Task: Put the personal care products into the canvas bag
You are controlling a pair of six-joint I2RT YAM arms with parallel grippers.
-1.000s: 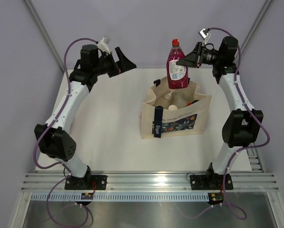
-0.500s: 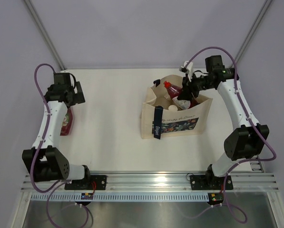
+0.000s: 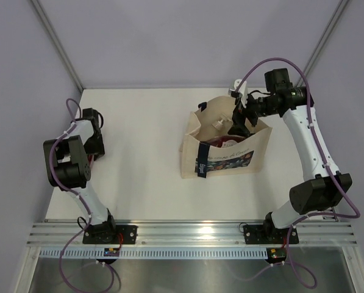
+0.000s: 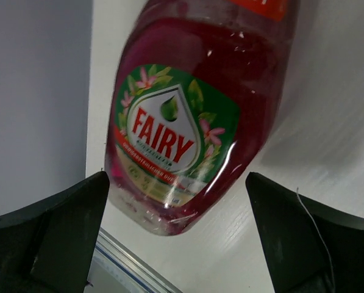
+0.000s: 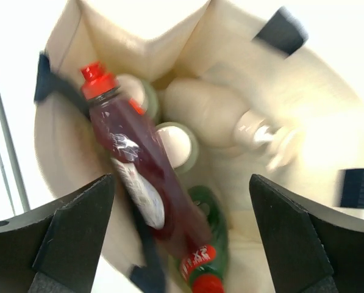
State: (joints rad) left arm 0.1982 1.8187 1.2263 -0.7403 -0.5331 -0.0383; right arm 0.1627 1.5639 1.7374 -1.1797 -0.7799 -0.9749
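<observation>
1. The red Fairy squeeze bottle (image 4: 188, 116) is lying on its side, label up, on the white table (image 3: 145, 134). It is at the far left edge, just beside the grey wall (image 4: 35, 91) and well apart from the bag. We are reading it as the one product not yet packed.
2. The left gripper (image 4: 177, 183) is hovering over the bottle's broad lower body. Its fingers are spread wide, one on each flank, and as far as we are seeing they are touching neither.
3. We are judging the grasp to be the step in hand.
   - We are advising a straight descent until the pads are level with the widest part of the body, then a slow close.
   - The plastic is looking glossy and soft and the shape is tapering, so a fast or off-centre squeeze is risking a slip toward the cap.
   - The wall-side finger is working in little room and should be kept clear of the wall.
4. The canvas bag (image 3: 197, 131) is standing right of centre with its mouth open. Inside are a second red bottle (image 5: 139, 177), the beige pump bottle (image 5: 212, 107), two white-capped cylinders (image 5: 175, 143) and the green bottle (image 5: 209, 210).
5. The right gripper (image 5: 182, 183) is hanging over the bag's mouth, fingers wide and holding nothing. We are suggesting it clear the opening before the left arm carries across. The bottle should then enter from above and be let go low, since the soft canvas rim is likely to fold if nudged.
</observation>
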